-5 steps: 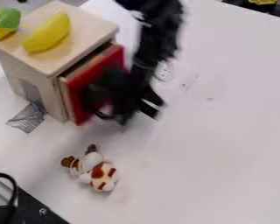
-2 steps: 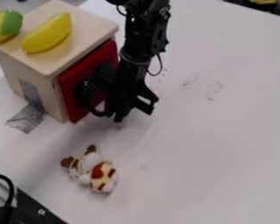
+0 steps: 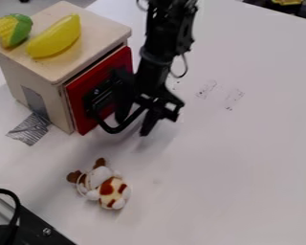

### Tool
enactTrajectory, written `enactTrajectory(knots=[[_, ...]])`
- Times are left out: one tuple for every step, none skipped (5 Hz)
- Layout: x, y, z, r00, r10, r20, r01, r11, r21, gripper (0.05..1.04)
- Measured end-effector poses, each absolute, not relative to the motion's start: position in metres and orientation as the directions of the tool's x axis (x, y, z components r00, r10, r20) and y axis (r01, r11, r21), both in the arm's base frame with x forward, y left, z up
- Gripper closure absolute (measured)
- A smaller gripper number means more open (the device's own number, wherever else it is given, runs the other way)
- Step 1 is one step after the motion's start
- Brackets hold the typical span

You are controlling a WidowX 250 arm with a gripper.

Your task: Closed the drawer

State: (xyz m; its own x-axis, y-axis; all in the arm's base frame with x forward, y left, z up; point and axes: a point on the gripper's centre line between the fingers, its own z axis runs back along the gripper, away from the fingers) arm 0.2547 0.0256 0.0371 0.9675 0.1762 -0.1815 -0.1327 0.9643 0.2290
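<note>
Corn (image 3: 12,29) and a banana (image 3: 54,38) lie on the wooden box (image 3: 37,71). Its red drawer (image 3: 85,111) still sits pushed in. The spotted toy (image 3: 105,185) hasn't moved. Right of the drawer, the claw (image 3: 134,123) has shifted slightly rightward—fingers apart, gripping nothing.

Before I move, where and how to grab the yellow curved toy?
I'd take the yellow curved toy mid-length, from above, closing across its width. It lies long and narrow on the box top; watch the green-and-yellow toy close beside it.
</note>
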Motion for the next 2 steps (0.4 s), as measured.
enactTrajectory(knots=[[0.257, 0.017, 0.05, 0.975, 0.157, -0.155, -0.123, 0.97, 0.208, 0.115], [0.26, 0.002, 0.072, 0.989, 0.107, -0.103, -0.087, 0.98, 0.181, 0.086]])
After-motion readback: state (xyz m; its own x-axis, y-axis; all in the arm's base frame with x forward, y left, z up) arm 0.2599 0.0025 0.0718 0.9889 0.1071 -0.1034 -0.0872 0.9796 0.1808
